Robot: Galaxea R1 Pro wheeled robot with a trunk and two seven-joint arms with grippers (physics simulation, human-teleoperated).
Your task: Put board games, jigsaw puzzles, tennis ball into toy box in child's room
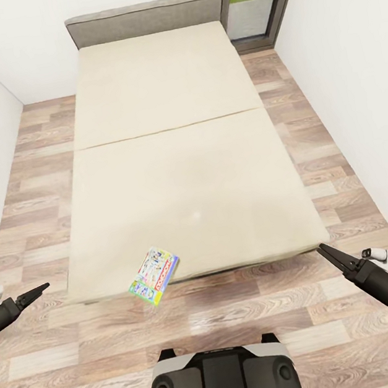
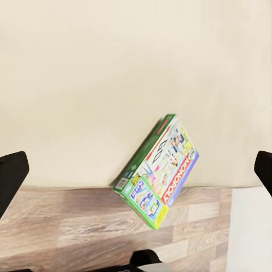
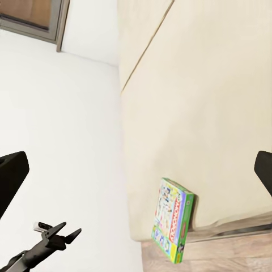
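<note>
A flat, colourful board game (image 1: 155, 274) with the word MONOPOLY on it hangs half off the near edge of the bed (image 1: 182, 158), at about 7 o'clock on the plain beige mattress, tilted down toward the wood floor.

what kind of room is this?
Most likely a bedroom: a low bed with a bare beige mattress fills a narrow white-walled room with a wood-plank floor. A board game hangs over the mattress edge.
</note>
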